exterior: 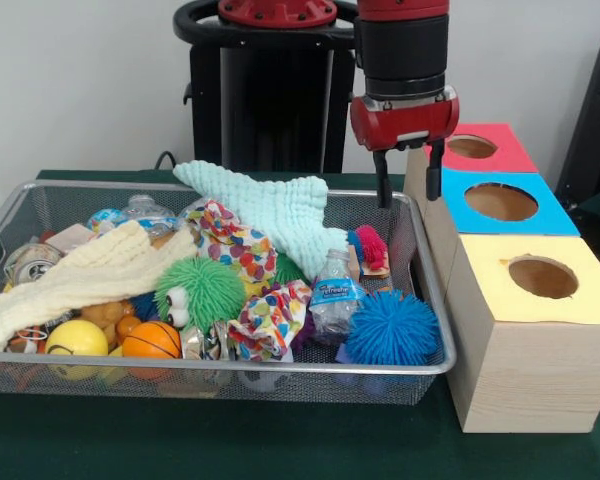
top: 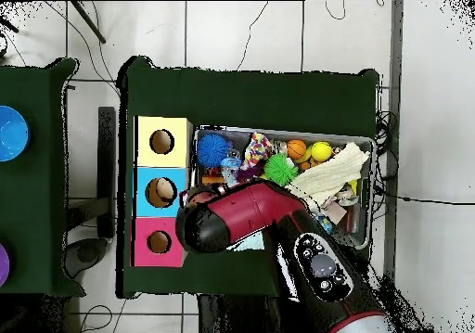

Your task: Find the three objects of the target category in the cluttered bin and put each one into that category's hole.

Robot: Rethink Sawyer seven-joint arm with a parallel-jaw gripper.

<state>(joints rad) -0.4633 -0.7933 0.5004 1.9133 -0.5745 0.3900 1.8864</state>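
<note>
Surface: green table (exterior: 280,450), wire bin (exterior: 435,330) beside three-hole box (exterior: 520,370).
Gripper (exterior: 410,190): fingers parted, empty, hanging over the bin's far corner by the box.
Blue spiky ball (exterior: 392,328): in the bin's near corner, well below the gripper.

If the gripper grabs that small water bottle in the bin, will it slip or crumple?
The water bottle looks clear, thin and nearly empty, so probably light and apt to crumple. It leans among the toys in the wire bin, so it may tip when nudged.

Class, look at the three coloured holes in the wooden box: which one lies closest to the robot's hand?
The blue hole, the middle one. The hand hangs beside its edge, while the red hole sits behind and the yellow hole nearer the camera.
</note>
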